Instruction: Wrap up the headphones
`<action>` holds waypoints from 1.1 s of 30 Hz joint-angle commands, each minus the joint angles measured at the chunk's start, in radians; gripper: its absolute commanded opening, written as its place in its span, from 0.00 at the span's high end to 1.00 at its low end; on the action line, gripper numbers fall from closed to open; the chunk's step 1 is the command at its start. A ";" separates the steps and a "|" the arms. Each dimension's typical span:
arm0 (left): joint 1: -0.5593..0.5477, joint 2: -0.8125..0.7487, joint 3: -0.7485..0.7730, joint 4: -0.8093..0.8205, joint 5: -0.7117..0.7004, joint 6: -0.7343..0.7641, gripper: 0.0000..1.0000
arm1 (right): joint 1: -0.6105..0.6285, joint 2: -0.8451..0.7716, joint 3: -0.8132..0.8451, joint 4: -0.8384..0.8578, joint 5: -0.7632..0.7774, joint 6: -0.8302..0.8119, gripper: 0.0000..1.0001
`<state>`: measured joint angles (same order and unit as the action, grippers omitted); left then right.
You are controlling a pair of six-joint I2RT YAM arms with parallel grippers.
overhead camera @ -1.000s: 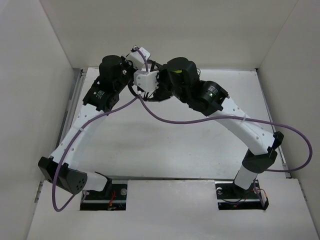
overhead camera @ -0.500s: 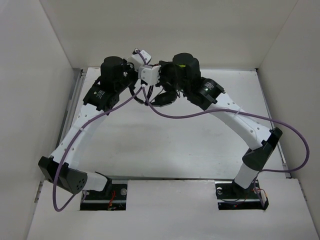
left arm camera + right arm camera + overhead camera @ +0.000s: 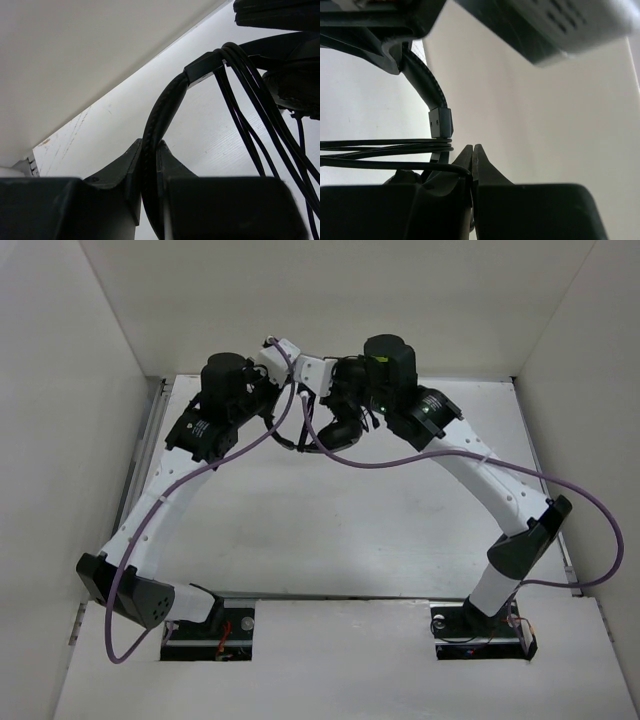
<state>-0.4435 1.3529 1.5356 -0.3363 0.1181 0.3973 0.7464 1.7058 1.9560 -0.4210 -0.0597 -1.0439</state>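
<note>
The black headphones (image 3: 334, 433) hang between my two grippers at the back of the table. My left gripper (image 3: 149, 150) is shut on the padded headband (image 3: 162, 107). Several loops of the thin black cable (image 3: 248, 95) lie round the band just below its slider block (image 3: 202, 66), and an earcup (image 3: 295, 85) shows at the right. My right gripper (image 3: 472, 150) is shut on the cable (image 3: 440, 167), which enters the jaws from the left. The band (image 3: 422, 75), slider (image 3: 441, 122) and cable loops (image 3: 385, 145) show in the right wrist view. The plugs are hidden.
The white back wall (image 3: 330, 300) is close behind both wrists, and side walls (image 3: 60, 420) close in the table (image 3: 330, 520). Thick purple arm cables (image 3: 420, 455) hang across the middle and loop out at the right (image 3: 610, 540).
My right wrist has swung back and to the right, toward the back wall, carrying the cable with it. My left arm has held still with the headband.
</note>
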 commanded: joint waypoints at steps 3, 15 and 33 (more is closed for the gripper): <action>-0.011 -0.057 0.058 -0.036 0.086 -0.014 0.99 | -0.104 -0.048 0.084 0.077 -0.008 0.119 0.97; -0.028 -0.054 0.084 -0.070 0.138 -0.032 0.99 | -0.170 0.028 0.192 0.087 -0.216 0.303 0.96; -0.053 -0.052 0.170 -0.142 0.235 -0.026 0.99 | -0.264 0.138 0.224 0.022 -0.439 0.354 0.80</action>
<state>-0.4923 1.3453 1.6508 -0.4419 0.2535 0.3660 0.5320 1.8462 2.1181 -0.4679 -0.4736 -0.7132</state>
